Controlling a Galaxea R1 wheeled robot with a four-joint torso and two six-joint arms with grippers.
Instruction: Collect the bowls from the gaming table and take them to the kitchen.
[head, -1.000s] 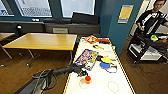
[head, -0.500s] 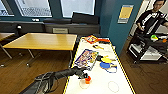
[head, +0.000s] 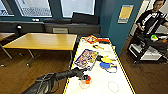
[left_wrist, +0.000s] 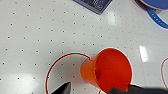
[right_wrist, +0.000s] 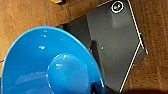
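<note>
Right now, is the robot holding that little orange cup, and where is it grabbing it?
No, it doesn't look so. The left hand is open at the orange cup, which still stands on the white table.

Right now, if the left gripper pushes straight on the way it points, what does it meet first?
Probably the orange cup directly before the left gripper; it looks already at the fingertips, sitting on the gaming table. Depth is unclear.

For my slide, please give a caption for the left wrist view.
Orange cup on the white dotted gaming table, beside a red ring marking.
</note>
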